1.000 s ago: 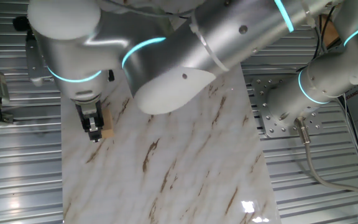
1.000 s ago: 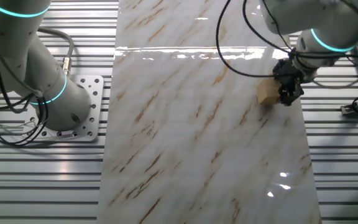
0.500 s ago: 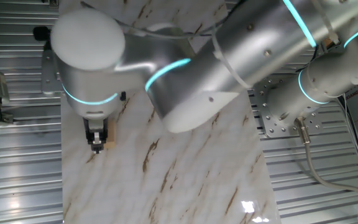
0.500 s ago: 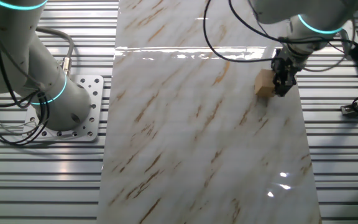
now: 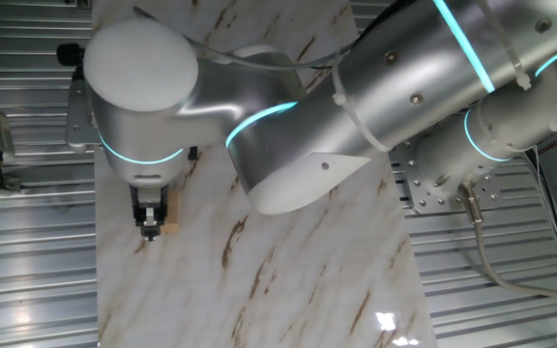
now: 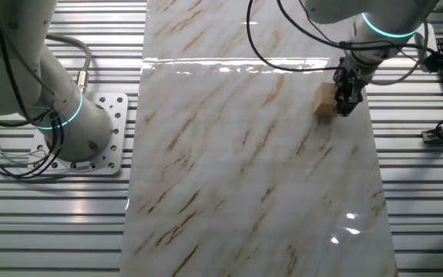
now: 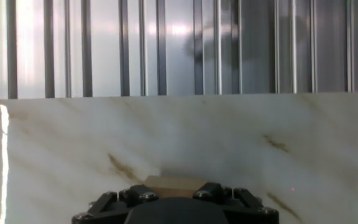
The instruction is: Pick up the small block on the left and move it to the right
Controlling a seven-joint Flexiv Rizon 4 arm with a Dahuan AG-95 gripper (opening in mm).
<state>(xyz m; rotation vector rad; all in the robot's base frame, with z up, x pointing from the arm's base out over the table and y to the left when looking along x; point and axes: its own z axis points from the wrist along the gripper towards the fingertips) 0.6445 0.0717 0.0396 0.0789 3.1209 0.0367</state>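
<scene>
The black fingers stand close together right beside the block, touching it; whether they clamp it cannot be told. The tan wooden cube sits on the counter near one long edge, with bare veined marble stretching wide across. Ribbed metal flanks the slab.

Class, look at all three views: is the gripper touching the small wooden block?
Cannot tell. In both fixed views the gripper overlaps the small block, with no visible gap or clear contact. The hand view shows only the block's top edge.
</scene>
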